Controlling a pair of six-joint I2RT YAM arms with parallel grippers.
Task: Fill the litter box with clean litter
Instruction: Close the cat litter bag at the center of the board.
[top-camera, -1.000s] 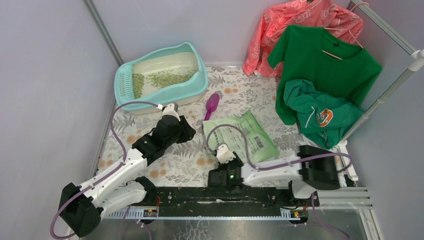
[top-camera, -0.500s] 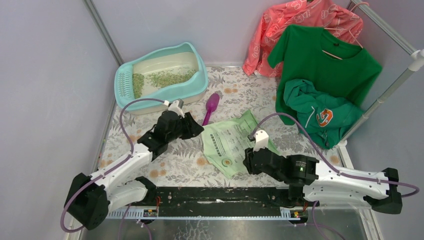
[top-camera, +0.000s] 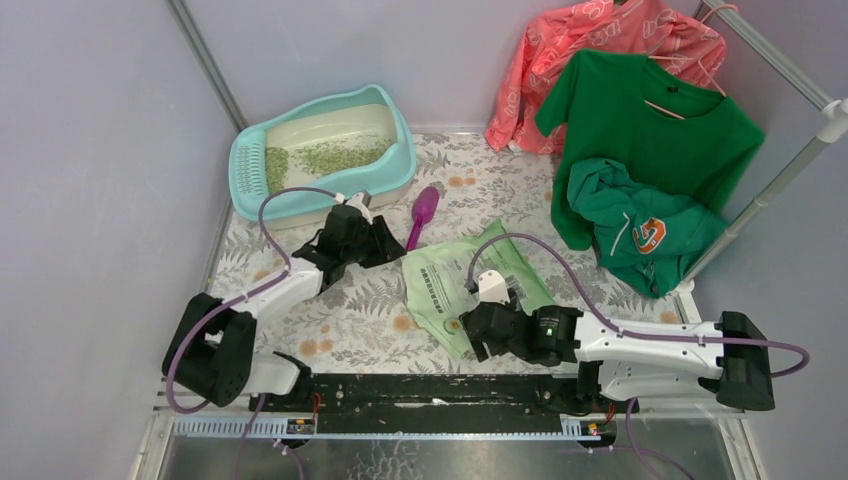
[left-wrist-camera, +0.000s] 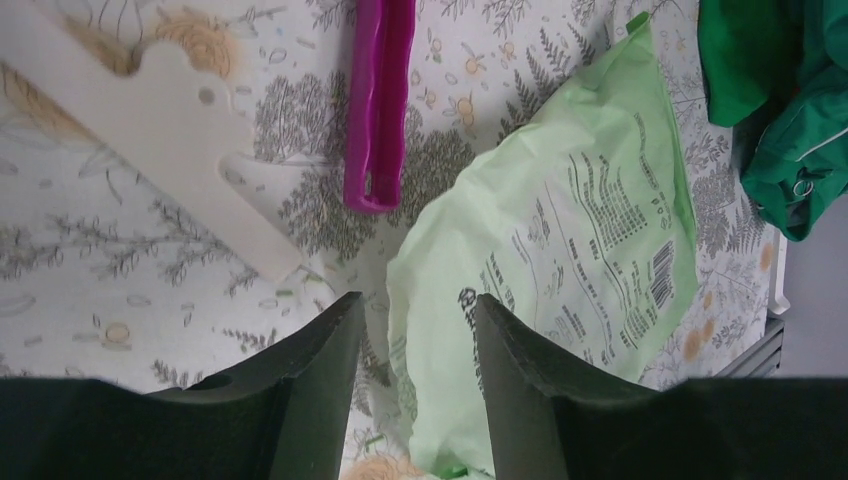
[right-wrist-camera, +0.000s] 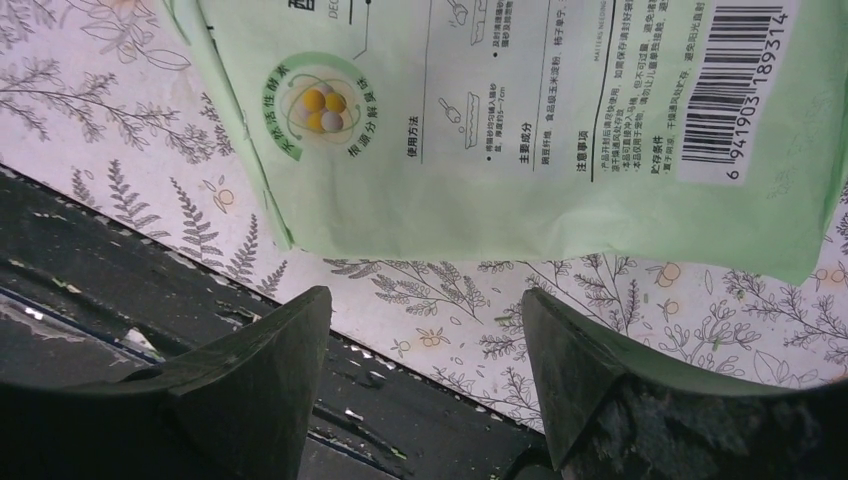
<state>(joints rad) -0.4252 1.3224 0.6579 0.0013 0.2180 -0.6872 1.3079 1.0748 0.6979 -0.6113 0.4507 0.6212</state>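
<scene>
Looking down from above, I see the litter box (top-camera: 404, 150) at the far left corner of the worktop: a smooth turquoise plastic rim, raised at the back, around a cream basin with a slotted grate at its left end. The clean litter (top-camera: 340, 155), loose pale-green granules, lies in a thin uneven patch across the basin floor. A glossy purple scoop (top-camera: 423, 212) lies on the fern-printed cloth just right of the box. Nearer the middle, a flat, creased, light green bag (top-camera: 455, 275) printed with text and a barcode lies on the cloth. My left gripper (left-wrist-camera: 415, 310) hovers over the bag's far left corner, dark tapered jaws apart, gripping nothing. My right gripper (right-wrist-camera: 425, 300) hangs over the worktop's near edge below the bag, jaws spread wide and empty.
</scene>
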